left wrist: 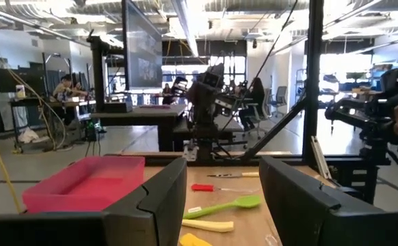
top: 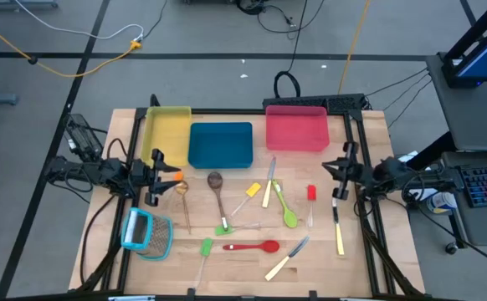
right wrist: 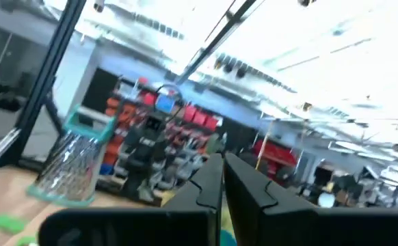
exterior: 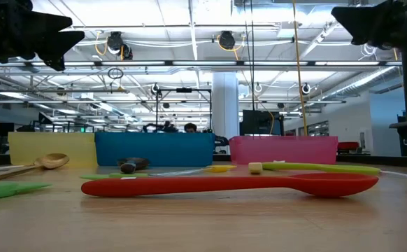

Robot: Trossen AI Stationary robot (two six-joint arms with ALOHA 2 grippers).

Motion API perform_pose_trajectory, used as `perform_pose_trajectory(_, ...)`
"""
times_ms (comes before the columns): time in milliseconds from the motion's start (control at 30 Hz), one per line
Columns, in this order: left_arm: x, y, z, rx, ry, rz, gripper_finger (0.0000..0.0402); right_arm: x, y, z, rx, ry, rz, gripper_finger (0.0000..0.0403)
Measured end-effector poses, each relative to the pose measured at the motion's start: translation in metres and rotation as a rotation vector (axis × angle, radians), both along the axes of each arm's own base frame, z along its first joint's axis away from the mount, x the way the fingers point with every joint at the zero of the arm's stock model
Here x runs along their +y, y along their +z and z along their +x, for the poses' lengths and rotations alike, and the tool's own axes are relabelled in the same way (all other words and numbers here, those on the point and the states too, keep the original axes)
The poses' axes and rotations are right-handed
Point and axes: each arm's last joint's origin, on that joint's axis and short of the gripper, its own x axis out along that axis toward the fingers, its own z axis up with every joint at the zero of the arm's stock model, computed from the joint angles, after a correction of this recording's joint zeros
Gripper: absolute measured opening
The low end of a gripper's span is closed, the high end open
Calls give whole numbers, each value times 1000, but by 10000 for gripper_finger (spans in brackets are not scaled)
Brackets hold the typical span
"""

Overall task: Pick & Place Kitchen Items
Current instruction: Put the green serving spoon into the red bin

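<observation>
Nothing grasped yet; both arms moving at the desk (top: 361,267) edges, all utensils loose on the wood.

Near edge: cream-handled knife (top: 286,258) lying diagonally, red spoon (top: 252,247) with its long axis across the desk, bowl toward the right arm, small green spatula (top: 205,247) just beside its handle end. In the low view the red spoon fills the foreground: smooth, glossy, probably plastic.

Mid desk: wooden spoon (top: 217,191), long axis running near-to-far, dark bowl at the far end; second wooden spoon (top: 182,201) beside the left gripper (top: 154,180). Green spoon (top: 284,207), another cream-handled knife (top: 269,186) and yellow spatula (top: 251,191) sit centre-right. Red spatula (top: 311,197) and a yellow-handled knife (top: 338,227) lie nearest the right gripper (top: 340,177), both with long axis near-to-far.

Judgement: left arm is closer to the wooden spoons, right arm to the red spatula and yellow-handled knife. Whichever goes first must turn the wrist so the fingers straddle the thin handle crosswise.

Left fingers (left wrist: 151,205) part open, empty. Right fingers (right wrist: 206,184) pressed nearly together, empty.

Grater (top: 147,234) with light-blue frame and metal mesh sits near-left.

Far edge: yellow tray (top: 166,134), blue tray (top: 220,144), red tray (top: 296,128), in a row, looking hard plastic.
</observation>
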Motion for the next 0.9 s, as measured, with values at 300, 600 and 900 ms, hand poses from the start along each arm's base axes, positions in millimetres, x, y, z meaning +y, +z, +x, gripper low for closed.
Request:
perform_pose_trajectory(300, 4, 0, 0, -1, 110, -98, 191, 1, -1, 8, 14, 49, 97, 18)
perform_pose_trajectory(600, 6, 2, -1, -22, 198, -89, 191, 2, -7, 30, 67, 116, 287, 108)
perform_pose_trajectory(900, 6, 2, -1, -22, 193, -72, 191, 3, 0, 71, 306, 85, 405, 135)
